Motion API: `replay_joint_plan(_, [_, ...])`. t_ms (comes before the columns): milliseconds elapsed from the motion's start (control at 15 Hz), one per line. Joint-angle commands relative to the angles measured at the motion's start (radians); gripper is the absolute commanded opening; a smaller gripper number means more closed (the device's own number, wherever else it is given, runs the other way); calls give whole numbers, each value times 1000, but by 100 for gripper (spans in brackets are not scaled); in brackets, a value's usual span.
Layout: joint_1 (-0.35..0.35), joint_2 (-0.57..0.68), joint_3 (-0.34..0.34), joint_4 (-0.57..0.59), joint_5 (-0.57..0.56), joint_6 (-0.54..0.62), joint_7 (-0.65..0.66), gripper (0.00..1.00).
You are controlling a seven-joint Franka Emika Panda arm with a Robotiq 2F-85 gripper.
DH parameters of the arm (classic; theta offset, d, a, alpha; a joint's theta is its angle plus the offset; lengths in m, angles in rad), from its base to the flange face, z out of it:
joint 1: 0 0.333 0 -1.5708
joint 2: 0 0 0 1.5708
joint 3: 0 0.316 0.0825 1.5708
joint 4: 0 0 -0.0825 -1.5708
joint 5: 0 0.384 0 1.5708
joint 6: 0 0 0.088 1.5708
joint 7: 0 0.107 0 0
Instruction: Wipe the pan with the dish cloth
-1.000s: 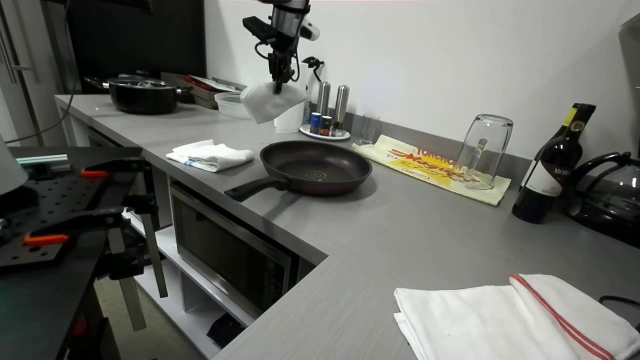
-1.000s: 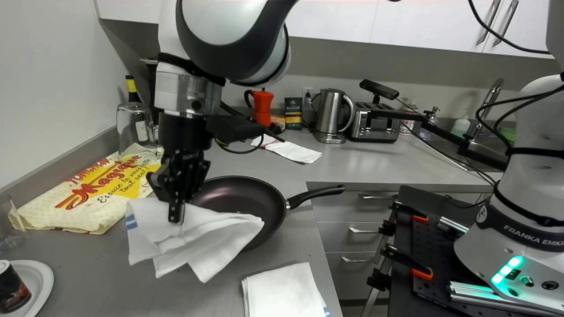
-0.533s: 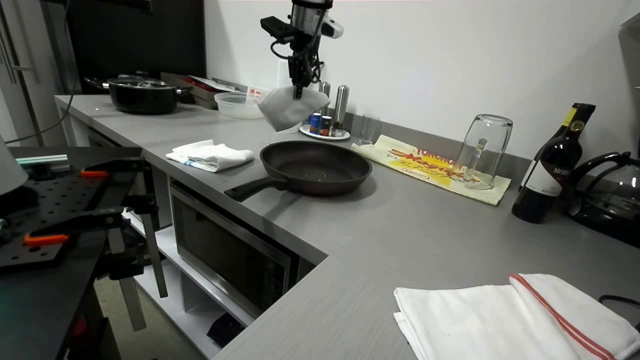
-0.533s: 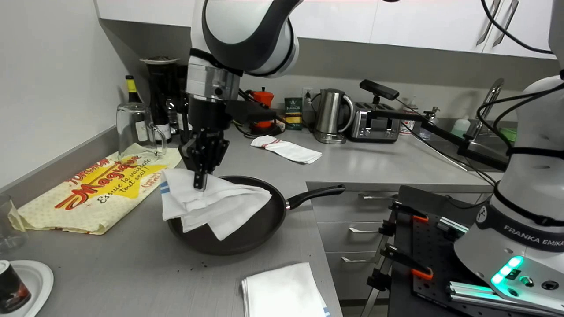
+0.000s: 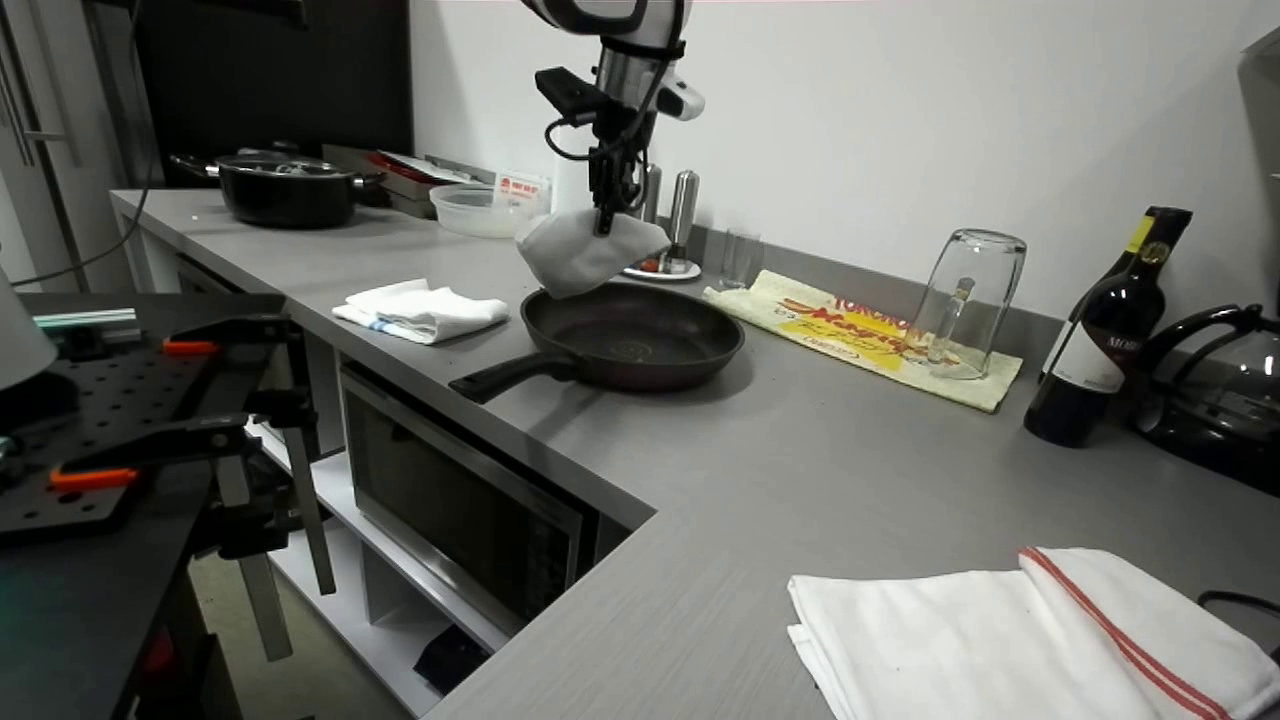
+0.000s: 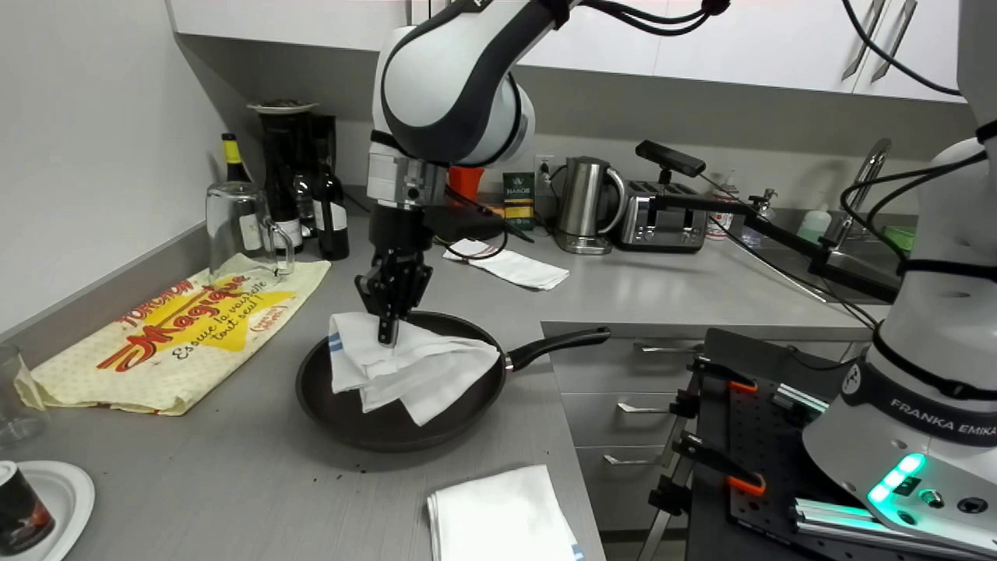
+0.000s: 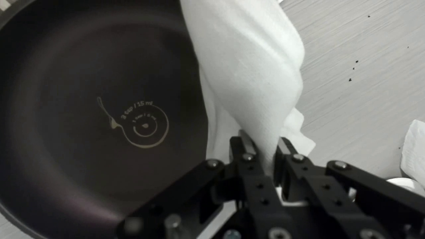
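Observation:
A dark frying pan stands on the grey counter in both exterior views, its handle pointing to the counter's edge. Its bare inside with a printed ring mark shows in the wrist view. My gripper is shut on a white dish cloth with blue stripes. In an exterior view the gripper holds the bunched cloth over the pan. In the wrist view the cloth runs between the fingertips and hangs along the pan's side. I cannot tell whether it touches the pan.
A folded white cloth lies beside the pan. A yellow printed cloth bears an upturned glass mug near the wall. Wine bottle, white plate, red-striped towel and black pot stand or lie farther off.
My gripper has carried the cloth from beside the pan, across and down, to over the pan. The grip on the cloth looks the same. The pan has not moved.

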Motion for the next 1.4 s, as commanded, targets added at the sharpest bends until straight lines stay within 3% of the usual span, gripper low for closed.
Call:
replay_joint_plan(0, [-28, 56, 21, 20, 70, 42, -60, 4])
replay_joint_plan(600, [-58, 185, 71, 48, 115, 72, -111, 4])
replay_joint_plan(1333, [27, 242, 40, 40, -21, 96, -76, 4])
